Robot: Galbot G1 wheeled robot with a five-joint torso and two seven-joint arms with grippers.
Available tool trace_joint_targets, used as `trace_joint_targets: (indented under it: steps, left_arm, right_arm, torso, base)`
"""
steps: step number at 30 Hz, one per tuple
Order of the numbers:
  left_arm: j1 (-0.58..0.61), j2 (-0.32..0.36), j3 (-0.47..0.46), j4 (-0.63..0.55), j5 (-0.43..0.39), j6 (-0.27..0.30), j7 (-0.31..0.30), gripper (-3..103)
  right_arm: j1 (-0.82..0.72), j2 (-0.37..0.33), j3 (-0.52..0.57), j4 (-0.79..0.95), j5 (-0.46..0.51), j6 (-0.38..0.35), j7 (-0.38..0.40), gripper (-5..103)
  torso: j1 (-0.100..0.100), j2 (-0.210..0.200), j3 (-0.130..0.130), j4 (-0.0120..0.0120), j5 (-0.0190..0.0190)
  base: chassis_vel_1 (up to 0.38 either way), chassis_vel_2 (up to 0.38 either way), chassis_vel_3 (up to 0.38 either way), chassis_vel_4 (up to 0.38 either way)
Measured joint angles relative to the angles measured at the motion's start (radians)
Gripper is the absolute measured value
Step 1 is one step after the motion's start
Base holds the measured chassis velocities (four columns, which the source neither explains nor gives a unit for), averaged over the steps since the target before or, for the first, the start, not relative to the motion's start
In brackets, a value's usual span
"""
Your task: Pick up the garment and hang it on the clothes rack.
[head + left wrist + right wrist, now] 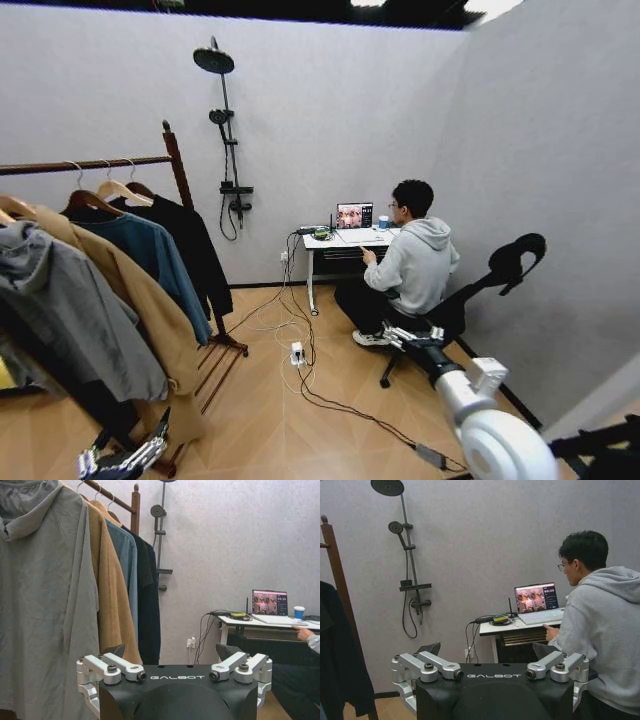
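Observation:
The clothes rack [178, 165] stands at the left, a dark red-brown wooden frame with a knob-topped post [135, 507] and one rod. On a wooden hanger at the rod's far end hangs the garment [195, 245], black and long-sleeved, beside a teal-blue shirt [150, 255]. The garment [149, 605] also shows in the left wrist view, and its edge [340, 655] shows beside the post [335, 575] in the right wrist view. My left gripper [170, 652] is open and empty, low by the rack's near end [125, 460]. My right gripper [486, 650] is open and empty, out to the right [400, 335].
A tan coat [130, 300] and a grey hooded jacket [60, 310] hang nearer on the rod. A white desk [345, 242] with a laptop and a black office chair [505, 268] stand at the back right. Cables and a power strip [297, 353] lie on the wooden floor.

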Motion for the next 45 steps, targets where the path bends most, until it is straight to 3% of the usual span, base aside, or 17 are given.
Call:
trace_joint_targets:
  steps: [10,17,31,45]
  left_arm:
    - [0.0,0.0,0.0,0.0,0.0,0.0,0.0,100]
    - [0.0,0.0,0.0,0.0,0.0,0.0,0.0,100]
    - [0.0,0.0,0.0,0.0,0.0,0.0,0.0,100]
    - [0.0,0.0,0.0,0.0,0.0,0.0,0.0,100]
  right_arm:
    - [0.018,0.024,-0.019,-0.087,-0.05,0.08,-0.076,100]
    - [0.049,0.011,-0.039,-0.117,-0.054,0.101,-0.084,100]
    - [0.086,0.042,-0.085,-0.115,-0.068,0.083,-0.096,100]
    - [0.039,0.04,-0.055,-0.129,-0.082,0.09,-0.094,100]
  torso:
    - [0.0,0.0,0.0,-0.0001,0.0003]
    - [0.0,0.0,0.0,0.0,0.0002]
    - [0.0,0.0,0.0,-0.0001,0.0002]
    - [0.0,0.0,0.0,-0.0002,0.0002]
  base:
    - [0.059,-0.066,-0.063,0.06]
    - [0.068,-0.063,-0.07,0.059]
    - [0.058,-0.059,-0.059,0.058]
    - [0.052,-0.064,-0.053,0.059]
